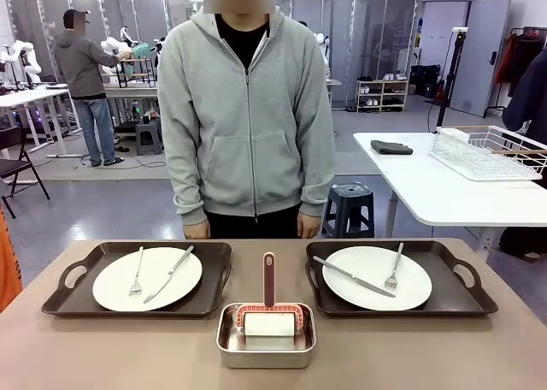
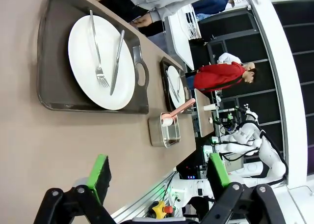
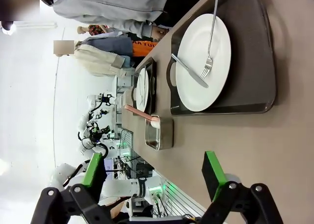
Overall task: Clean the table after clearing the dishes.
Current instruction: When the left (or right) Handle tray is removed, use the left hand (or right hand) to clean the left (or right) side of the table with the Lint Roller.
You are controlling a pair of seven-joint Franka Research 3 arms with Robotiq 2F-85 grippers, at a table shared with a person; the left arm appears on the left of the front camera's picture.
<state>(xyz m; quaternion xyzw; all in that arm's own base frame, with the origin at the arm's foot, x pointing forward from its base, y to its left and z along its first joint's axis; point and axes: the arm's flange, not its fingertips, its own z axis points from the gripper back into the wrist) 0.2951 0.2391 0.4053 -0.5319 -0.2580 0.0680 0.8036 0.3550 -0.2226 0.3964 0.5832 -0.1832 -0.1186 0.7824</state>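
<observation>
Table (image 1: 128, 360) bare at near edge; not yet cleared | dishes (image 1: 147, 279): plate, fork, knife on each tray (image 1: 453, 298), along far edge within the person's (image 1: 248, 125) reach | steel pan (image 1: 226, 343) between trays parks roller (image 1: 269, 279), likely for wiping | left gripper (image 2: 158, 172), right gripper (image 3: 153, 171): jaws wide, empty
</observation>
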